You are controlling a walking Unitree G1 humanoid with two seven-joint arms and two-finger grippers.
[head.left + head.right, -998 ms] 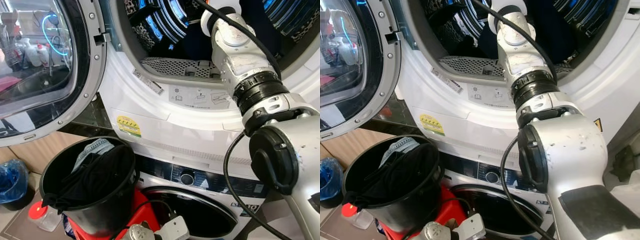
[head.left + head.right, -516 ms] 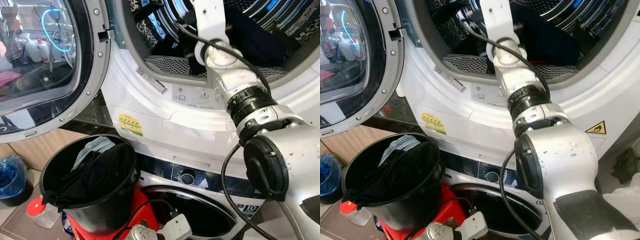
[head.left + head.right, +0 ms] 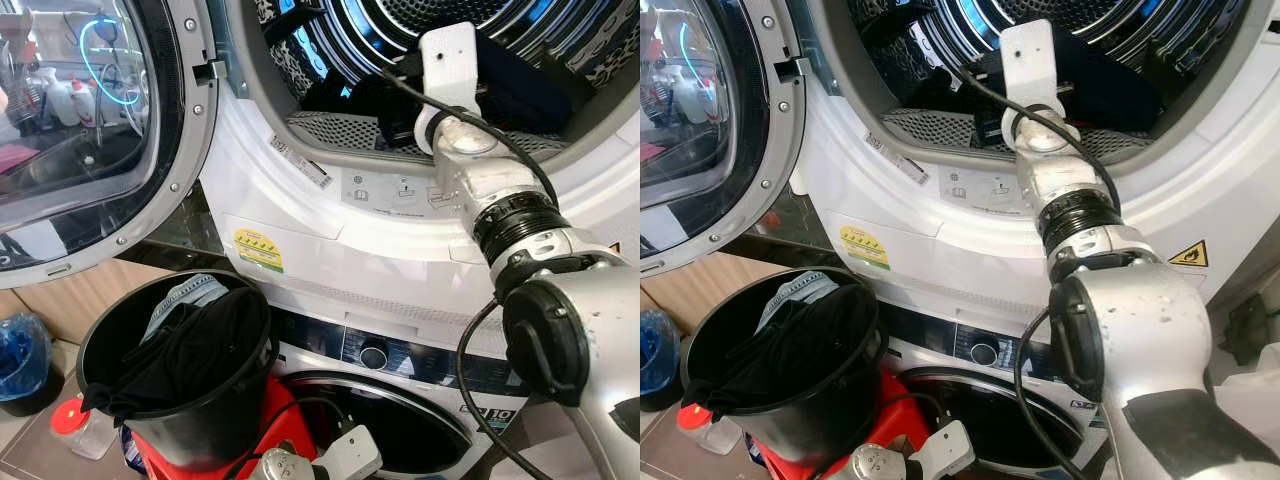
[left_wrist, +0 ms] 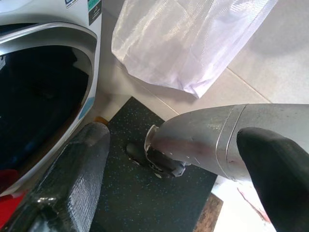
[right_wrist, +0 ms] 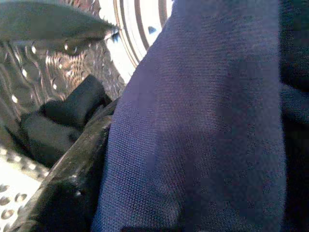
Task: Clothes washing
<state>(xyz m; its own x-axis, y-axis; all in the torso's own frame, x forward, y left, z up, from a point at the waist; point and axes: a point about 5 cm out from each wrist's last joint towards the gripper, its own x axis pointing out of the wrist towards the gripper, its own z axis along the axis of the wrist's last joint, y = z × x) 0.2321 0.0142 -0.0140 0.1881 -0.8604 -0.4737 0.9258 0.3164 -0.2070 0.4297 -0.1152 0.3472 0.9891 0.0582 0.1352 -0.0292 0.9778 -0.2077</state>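
1. Navy knit cloth [image 5: 203,121] is seen lying directly against 1 black finger [image 5: 63,183] of the right gripper [image 3: 395,95]; the other finger is hidden, so whether the jaws are closed on the cloth cannot be told.
2. The right arm [image 3: 500,200] is seen reaching from the lower right of the frame up into the open drum [image 3: 400,40] at upper centre, where dark clothes [image 3: 520,90] are piled.
3. The round glass door [image 3: 90,130] is swung open at upper left.
4. A black bucket [image 3: 215,420] is noted at lower left, below the door, with dark garments and a piece of denim [image 3: 185,295] inside.
5. A 2nd machine's control strip with a dial [image 3: 374,357] is seen under the drum opening.
6. The left gripper [image 4: 169,179] hangs low over a dark mat [image 4: 145,193] beside the lower machine, its 2 fingers set wide apart with nothing between them.
7. A pale plastic bag [image 4: 188,38] lies on the tiled floor beyond.
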